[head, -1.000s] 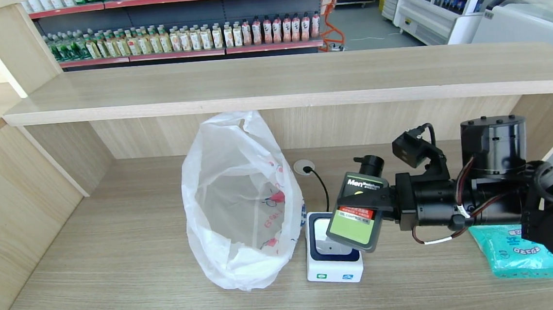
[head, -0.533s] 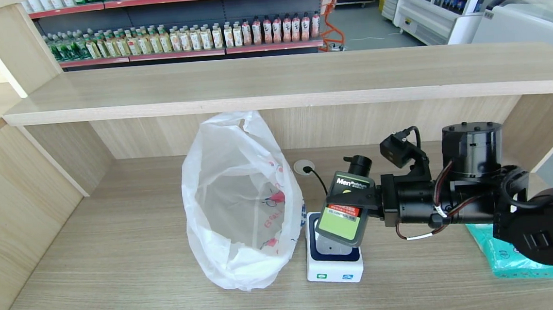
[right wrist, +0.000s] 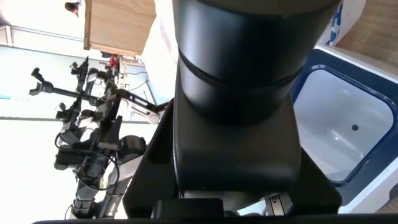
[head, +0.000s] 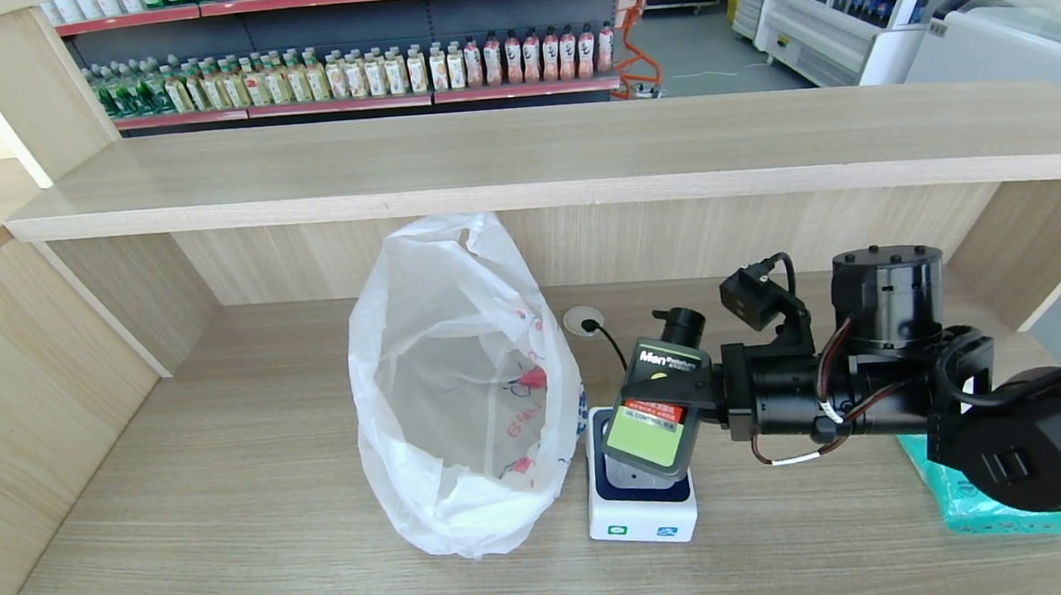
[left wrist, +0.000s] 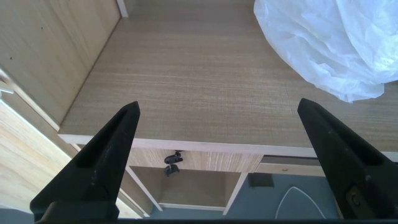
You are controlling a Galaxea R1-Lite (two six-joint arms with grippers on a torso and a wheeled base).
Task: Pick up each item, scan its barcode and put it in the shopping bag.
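My right gripper (head: 682, 390) is shut on a dark bottle (head: 656, 405) with a green label and black cap, held tilted just above the white and blue barcode scanner (head: 642, 504). In the right wrist view the bottle (right wrist: 239, 106) looms close, with the scanner's window (right wrist: 339, 140) right behind it. The white plastic shopping bag (head: 462, 386) stands open on the counter, just left of the scanner. My left gripper (left wrist: 221, 158) hangs open over the counter's front edge, with the bag (left wrist: 336, 43) farther off.
A teal packet (head: 983, 494) lies on the counter at the right, partly under my right arm. A black cable (head: 616, 352) runs from a grommet to the scanner. A raised wooden ledge (head: 558, 156) walls the back, and side panels close both ends.
My right arm has carried the bottle leftward and slightly down, from beside the scanner to directly over its window.
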